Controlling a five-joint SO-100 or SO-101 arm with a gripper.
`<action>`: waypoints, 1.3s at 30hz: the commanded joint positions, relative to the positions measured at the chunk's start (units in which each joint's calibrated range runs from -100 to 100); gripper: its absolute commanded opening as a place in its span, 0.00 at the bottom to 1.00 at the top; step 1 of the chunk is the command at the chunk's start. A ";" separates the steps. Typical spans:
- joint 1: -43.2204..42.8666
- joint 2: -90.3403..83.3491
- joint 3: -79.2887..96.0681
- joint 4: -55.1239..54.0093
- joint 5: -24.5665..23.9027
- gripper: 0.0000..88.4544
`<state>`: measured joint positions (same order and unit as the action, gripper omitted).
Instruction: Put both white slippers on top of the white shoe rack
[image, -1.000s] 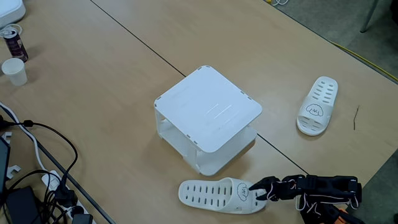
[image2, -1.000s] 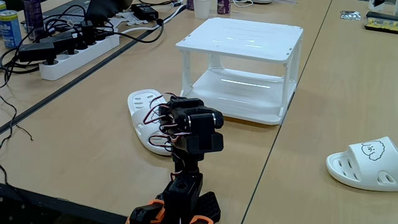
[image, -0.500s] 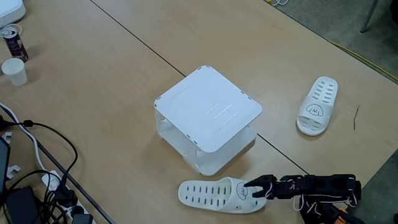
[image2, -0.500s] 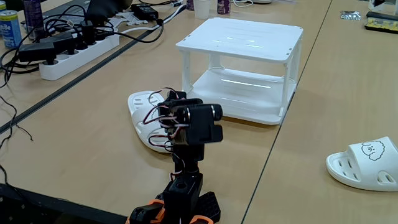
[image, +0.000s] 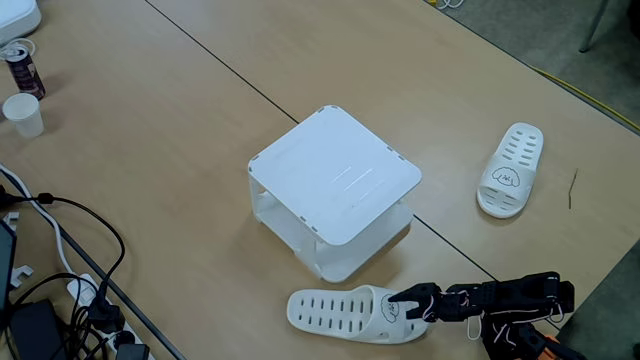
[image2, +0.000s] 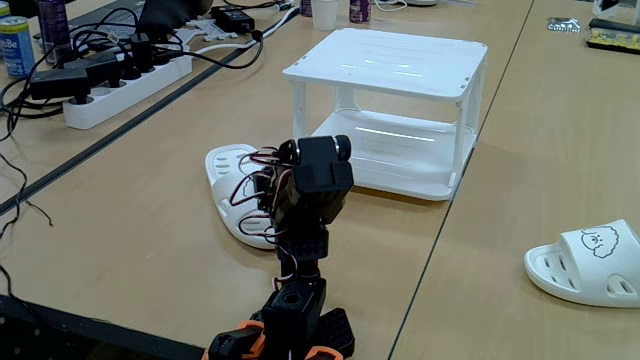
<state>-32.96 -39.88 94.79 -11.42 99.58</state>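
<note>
The rack (image: 335, 190) sits mid-frame in a fixed view with its top bare, so neither slipper is placed yet; the near slipper (image: 345, 312) lies on the table at lower centre, just below the rack; the far slipper (image: 510, 170) lies well apart at right; the gripper (image: 405, 303) is at the near slipper's strap, though whether it has closed I cannot tell.
</note>
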 joint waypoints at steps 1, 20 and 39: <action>-0.51 0.12 -2.10 -2.73 0.42 0.24; -3.06 0.12 -1.46 -5.24 0.42 0.00; -14.16 -0.72 -22.12 -4.72 0.42 0.01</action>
<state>-43.30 -39.63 81.67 -16.05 99.58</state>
